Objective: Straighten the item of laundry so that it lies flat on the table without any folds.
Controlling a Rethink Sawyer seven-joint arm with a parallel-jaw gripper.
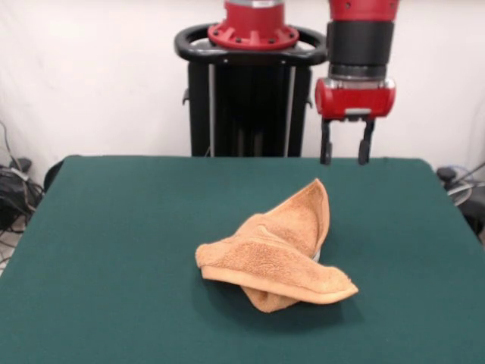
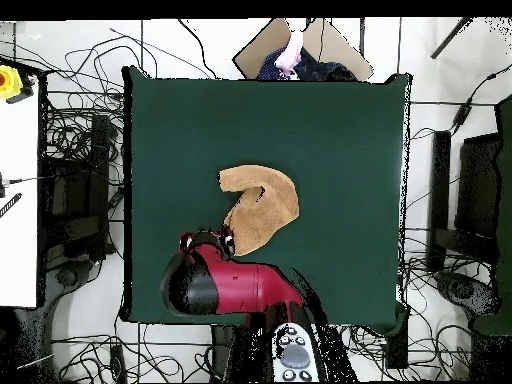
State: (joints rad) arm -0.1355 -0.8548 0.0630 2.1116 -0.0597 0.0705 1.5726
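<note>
1. Behind the table you face a plain white wall [image 1: 98, 76].
2. From overhead you see tangled black cables [image 2: 75, 130] spread over a pale floor [image 2: 425, 130].
3. A white-topped bench [image 2: 18, 200] runs beside them.

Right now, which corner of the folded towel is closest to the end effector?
The pointed tip sticking up at the towel's far side, under the end effector; the towel's other corners lie low toward the table's front.

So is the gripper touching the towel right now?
No, in the front view the gripper hangs open above the table's far edge, well clear of the folded towel.
</note>
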